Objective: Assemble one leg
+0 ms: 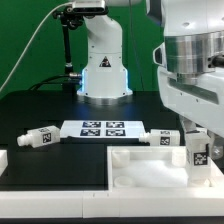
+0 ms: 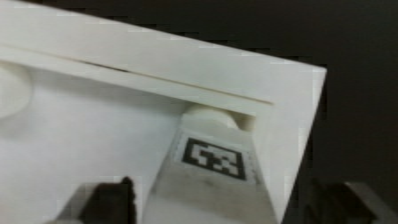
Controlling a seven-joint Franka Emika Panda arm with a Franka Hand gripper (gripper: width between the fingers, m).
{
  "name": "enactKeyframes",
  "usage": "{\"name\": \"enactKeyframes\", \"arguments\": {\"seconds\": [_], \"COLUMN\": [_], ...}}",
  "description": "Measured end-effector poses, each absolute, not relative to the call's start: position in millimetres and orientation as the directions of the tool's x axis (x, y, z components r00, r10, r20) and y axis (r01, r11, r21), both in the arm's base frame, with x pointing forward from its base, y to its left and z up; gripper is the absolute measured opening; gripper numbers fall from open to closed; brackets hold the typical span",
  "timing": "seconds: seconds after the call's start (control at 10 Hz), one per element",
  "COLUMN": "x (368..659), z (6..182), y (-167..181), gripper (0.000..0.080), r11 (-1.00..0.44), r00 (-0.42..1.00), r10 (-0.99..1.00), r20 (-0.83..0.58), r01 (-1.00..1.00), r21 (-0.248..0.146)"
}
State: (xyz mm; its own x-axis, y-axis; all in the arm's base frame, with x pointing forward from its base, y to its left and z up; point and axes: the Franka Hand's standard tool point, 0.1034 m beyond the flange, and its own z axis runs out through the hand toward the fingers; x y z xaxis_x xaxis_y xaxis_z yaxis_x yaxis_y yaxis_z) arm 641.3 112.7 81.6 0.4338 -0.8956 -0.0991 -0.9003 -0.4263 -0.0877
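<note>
My gripper (image 1: 197,146) is open around a white leg (image 1: 198,157) with a black-and-white tag, which stands upright over the right end of the large white tray-shaped part (image 1: 140,172). In the wrist view the leg (image 2: 217,160) runs between my two dark fingers (image 2: 116,200) and its far end meets a corner of the tray-shaped part (image 2: 160,80). I cannot tell whether it touches or sits in a hole. Two more legs lie on the black table: one on the exterior view's left (image 1: 38,137), one just right of the marker board (image 1: 160,137).
The marker board (image 1: 103,128) lies flat mid-table in front of the robot's base (image 1: 103,75). A white part shows at the exterior view's left edge (image 1: 3,160). A cable hangs behind the base.
</note>
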Motion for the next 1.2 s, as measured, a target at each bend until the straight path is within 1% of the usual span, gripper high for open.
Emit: {"name": "enactKeyframes", "arguments": {"seconds": [0.1, 0.2, 0.4, 0.5, 0.6, 0.9, 1.0, 1.1, 1.2], "x": [640.8, 639.8, 640.0, 639.7, 638.1, 637.9, 637.6, 636.7, 636.6], "z": [79.0, 78.9, 78.7, 78.2, 75.8, 74.7, 74.7, 74.2, 73.8], "y": [113.8, 115.9, 114.4, 114.5, 117.7, 120.3, 122.1, 120.8, 119.3], "gripper": [0.0611, 0.0641, 0.0641, 0.0648, 0.0649, 0.063, 0.0425, 0.0297, 0.0297], "r11": [-0.566, -0.623, -0.695, -0.778, -0.854, -0.837, -0.791, -0.744, -0.703], "r00": [0.575, 0.632, 0.704, 0.786, 0.859, 0.842, 0.797, 0.75, 0.709], "r10": [-0.815, -0.772, -0.708, -0.617, -0.513, -0.539, -0.604, -0.661, -0.704], "r20": [-0.074, -0.067, -0.055, -0.033, -0.007, -0.01, -0.023, -0.033, -0.039], "r01": [-0.817, -0.773, -0.709, -0.616, -0.511, -0.537, -0.603, -0.66, -0.704], "r21": [-0.113, -0.117, -0.122, -0.118, -0.098, -0.1, -0.105, -0.1, -0.096]}}
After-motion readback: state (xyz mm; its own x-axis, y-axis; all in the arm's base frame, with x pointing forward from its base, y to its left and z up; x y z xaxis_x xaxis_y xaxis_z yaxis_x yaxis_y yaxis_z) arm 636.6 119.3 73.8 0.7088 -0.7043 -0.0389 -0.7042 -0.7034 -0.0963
